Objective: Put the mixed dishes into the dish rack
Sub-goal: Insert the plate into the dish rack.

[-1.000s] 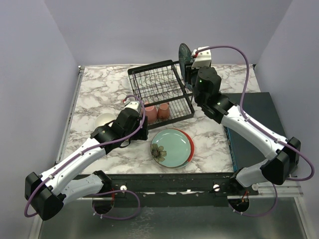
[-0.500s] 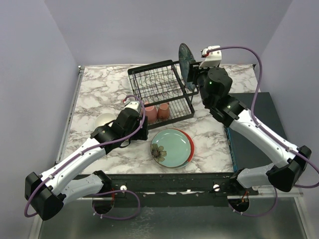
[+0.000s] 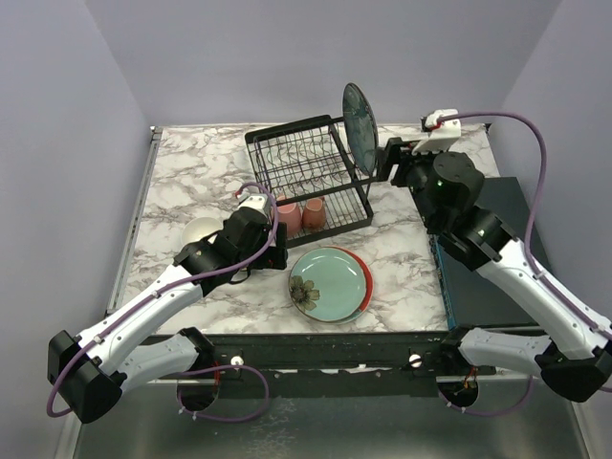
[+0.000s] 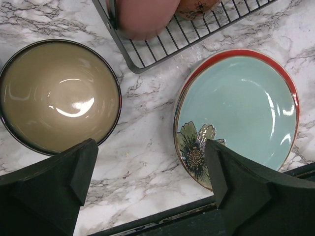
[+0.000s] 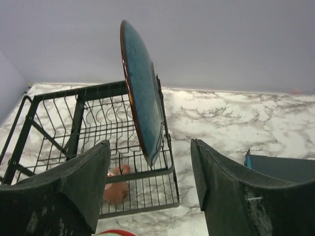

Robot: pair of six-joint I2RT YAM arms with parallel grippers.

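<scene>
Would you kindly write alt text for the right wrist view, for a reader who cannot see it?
A dark teal-blue plate stands on edge at the right end of a black wire dish rack, framed by the open right hand, which does not touch it. A pink mug sits in the rack's lower tray.

Bright, even light — soft shadows.

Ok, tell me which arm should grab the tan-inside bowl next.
Left. The left gripper, open, hangs close beside the bowl; the right gripper, also open, is farther off by the dish rack.
</scene>
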